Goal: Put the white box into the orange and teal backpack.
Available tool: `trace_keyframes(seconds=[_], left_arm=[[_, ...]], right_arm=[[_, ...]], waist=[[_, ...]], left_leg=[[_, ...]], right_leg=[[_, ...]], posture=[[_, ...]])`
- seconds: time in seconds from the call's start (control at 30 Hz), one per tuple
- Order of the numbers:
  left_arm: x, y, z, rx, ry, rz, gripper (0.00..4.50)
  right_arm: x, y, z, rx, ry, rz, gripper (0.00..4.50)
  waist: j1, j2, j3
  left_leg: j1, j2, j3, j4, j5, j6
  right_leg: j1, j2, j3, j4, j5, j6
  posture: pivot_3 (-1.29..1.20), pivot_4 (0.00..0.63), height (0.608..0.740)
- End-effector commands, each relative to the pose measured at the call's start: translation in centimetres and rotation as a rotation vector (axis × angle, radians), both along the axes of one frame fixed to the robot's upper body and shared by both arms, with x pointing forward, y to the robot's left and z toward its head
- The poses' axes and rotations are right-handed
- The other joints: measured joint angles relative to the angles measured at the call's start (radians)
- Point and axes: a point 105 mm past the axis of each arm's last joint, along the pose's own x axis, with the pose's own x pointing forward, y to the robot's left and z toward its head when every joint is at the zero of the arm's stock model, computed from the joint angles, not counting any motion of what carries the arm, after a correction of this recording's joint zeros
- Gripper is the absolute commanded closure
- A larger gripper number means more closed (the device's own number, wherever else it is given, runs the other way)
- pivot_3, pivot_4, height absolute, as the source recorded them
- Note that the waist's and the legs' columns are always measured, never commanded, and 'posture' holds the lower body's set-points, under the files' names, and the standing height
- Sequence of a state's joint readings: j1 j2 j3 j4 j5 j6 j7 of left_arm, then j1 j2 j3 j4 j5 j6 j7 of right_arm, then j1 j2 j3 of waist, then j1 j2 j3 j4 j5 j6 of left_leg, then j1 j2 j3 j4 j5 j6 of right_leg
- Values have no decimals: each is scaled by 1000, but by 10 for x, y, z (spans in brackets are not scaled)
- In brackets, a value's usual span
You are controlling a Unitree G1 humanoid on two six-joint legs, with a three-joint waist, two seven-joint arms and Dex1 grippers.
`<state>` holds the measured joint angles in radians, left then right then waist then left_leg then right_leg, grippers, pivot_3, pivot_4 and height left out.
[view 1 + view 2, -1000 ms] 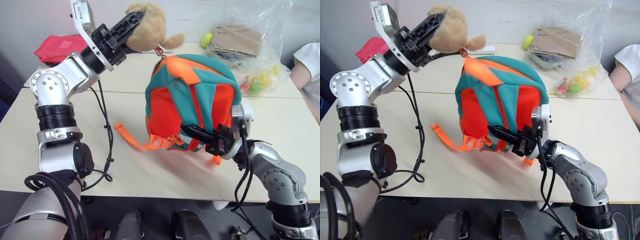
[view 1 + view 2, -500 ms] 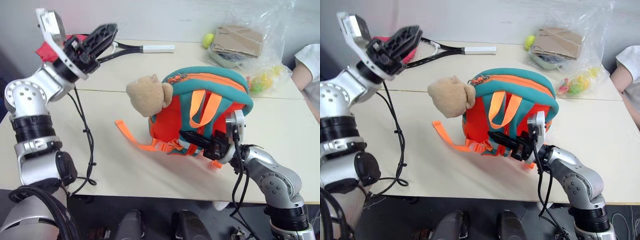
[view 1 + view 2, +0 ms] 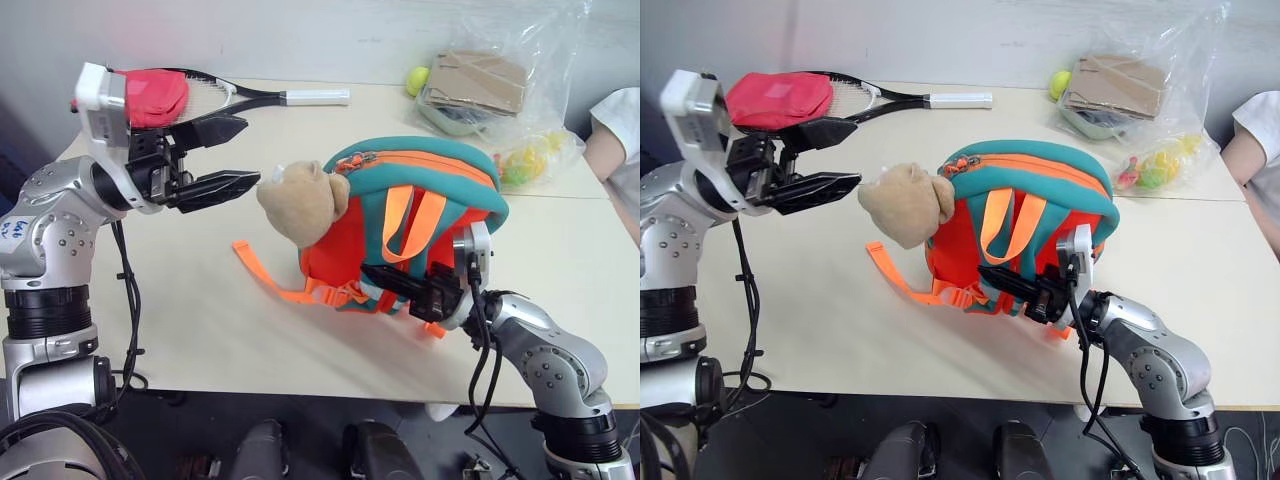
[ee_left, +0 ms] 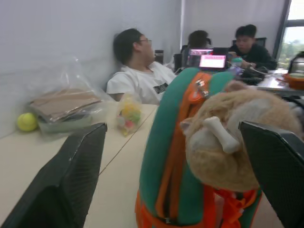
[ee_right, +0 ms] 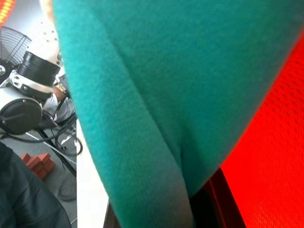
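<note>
The orange and teal backpack (image 3: 420, 160) stands on the table, its tan plush toy (image 3: 300, 200) hanging at its left side. My left gripper (image 3: 250, 150) is open and level, just left of the plush, with nothing between its fingers (image 4: 66, 180). The left wrist view looks straight at the plush (image 4: 232, 137) and the backpack's zip edge (image 4: 166, 142). My right gripper (image 3: 385, 278) is shut on the backpack's lower front among the straps. Teal strap cloth (image 5: 142, 95) and orange fabric (image 5: 270, 142) press against it in the right wrist view. The white box is hidden.
A tennis racket (image 3: 250, 95) and a red pouch (image 3: 150, 97) lie at the back left. A plastic bag with cardboard (image 3: 480, 80) and a yellow-green ball (image 3: 413, 78) sit at the back right. A person's sleeve (image 3: 615, 110) shows at the right edge.
My left gripper let go of the plush toy, opened, rolled and drew back and down to the left. The backpack stayed standing on the table, its top settling back. The right gripper stayed put.
</note>
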<state>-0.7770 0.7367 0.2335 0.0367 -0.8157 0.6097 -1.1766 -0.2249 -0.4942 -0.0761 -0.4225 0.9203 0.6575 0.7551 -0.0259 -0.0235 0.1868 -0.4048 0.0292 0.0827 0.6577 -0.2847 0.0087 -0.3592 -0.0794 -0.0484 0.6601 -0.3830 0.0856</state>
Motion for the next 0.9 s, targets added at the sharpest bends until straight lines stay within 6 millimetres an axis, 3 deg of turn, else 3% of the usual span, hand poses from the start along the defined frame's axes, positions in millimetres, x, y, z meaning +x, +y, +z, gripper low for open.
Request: trace_keyframes(seconds=[0.03, 0.23, 0.37, 0.43, 0.6, 0.77, 0.9], left_arm=[[-17, -2, 9, -11, -10, -90, 18], [-15, -29, -2, 39, -43, -131, 18], [-6, -50, -29, 178, -61, -122, 18], [-6, -55, -31, 179, -83, -141, 18], [-2, -50, -24, 131, -90, -109, 1485], [22, -16, -19, 60, -50, 89, 2854], [37, 10, -17, -14, 3, 211, 3398]], right_arm=[[-1, -3, 4, 2, -15, 9, 4500], [-2, -3, 3, -3, -13, 25, 4500], [-2, -1, 3, -5, -14, 31, 4500], [-1, -1, 4, -1, -16, 28, 4500], [-1, 0, 4, 2, -19, 16, 4500], [0, -2, 7, 27, -26, -19, 4500], [0, -3, 8, 36, -30, -38, 4500]], waist=[[0, 0, 0], [3, 0, 0], [2, 0, 0], [2, 0, 0], [0, 0, 0], [0, 0, 0], [0, 0, 0]], left_leg=[[0, 0, 0, 0, 0, 0], [0, 0, 0, 1, 0, 0], [0, 0, 0, 1, 0, 1], [0, 0, 0, 1, 0, 1], [0, 0, 0, 1, 0, 1], [0, 0, 0, 1, 0, 1], [0, 0, 0, 1, 0, 1]], right_leg=[[0, 0, 0, 0, 0, 0], [0, 0, 0, 0, 0, 0], [1, 0, 0, 0, 0, 0], [1, 0, 0, 0, 0, 0], [0, 0, 0, 0, 0, 0], [0, 0, 0, 0, 0, 0], [0, 0, 0, 0, 0, 0]], posture=[[0, 150, 740], [0, 150, 740], [0, 150, 740], [0, 150, 740], [0, 150, 740], [0, 150, 740], [0, 150, 740]])
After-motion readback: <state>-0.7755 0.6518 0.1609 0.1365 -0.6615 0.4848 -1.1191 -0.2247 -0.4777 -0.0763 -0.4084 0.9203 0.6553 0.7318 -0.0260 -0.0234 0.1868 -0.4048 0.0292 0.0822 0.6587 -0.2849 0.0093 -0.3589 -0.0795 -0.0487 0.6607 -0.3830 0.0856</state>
